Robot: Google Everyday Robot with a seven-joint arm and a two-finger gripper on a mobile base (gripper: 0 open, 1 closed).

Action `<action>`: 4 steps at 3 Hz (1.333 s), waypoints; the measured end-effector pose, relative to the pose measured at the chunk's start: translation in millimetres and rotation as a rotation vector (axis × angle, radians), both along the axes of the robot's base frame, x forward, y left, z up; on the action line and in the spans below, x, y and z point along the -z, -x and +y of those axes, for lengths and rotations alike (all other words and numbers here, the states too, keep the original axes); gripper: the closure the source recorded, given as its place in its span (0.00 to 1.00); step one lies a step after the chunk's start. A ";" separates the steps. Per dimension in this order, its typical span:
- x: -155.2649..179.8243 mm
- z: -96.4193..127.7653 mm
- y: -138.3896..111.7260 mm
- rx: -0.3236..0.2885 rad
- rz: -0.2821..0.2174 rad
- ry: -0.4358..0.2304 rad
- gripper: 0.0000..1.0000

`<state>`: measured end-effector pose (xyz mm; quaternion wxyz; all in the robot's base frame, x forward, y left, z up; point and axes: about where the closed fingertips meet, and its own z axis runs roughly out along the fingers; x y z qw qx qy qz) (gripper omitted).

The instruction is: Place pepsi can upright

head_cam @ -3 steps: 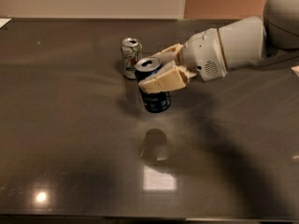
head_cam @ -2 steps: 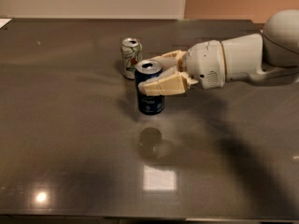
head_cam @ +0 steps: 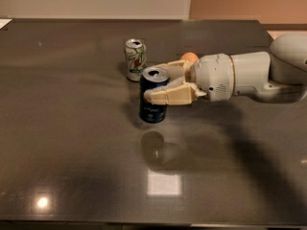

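The pepsi can (head_cam: 152, 108), dark blue with a silver open top, is upright above the middle of the dark table (head_cam: 72, 128); its base is just above the surface. My gripper (head_cam: 153, 82) reaches in from the right and straddles the can's upper part. One cream finger (head_cam: 168, 96) lies across its front and the other is behind it. The gripper is shut on the can.
A white and green can (head_cam: 135, 60) stands upright just behind and left of the pepsi can. A small orange object (head_cam: 189, 57) shows behind the gripper. The white arm (head_cam: 249, 73) spans the right side. The table's far edge meets a wall.
The gripper has moved down with the pepsi can, bringing the upright can down toward the table surface. The white and green can has not moved.
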<state>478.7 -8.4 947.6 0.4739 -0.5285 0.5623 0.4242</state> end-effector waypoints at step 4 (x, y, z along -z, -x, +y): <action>39.9 1.7 10.4 -0.001 0.005 0.092 0.81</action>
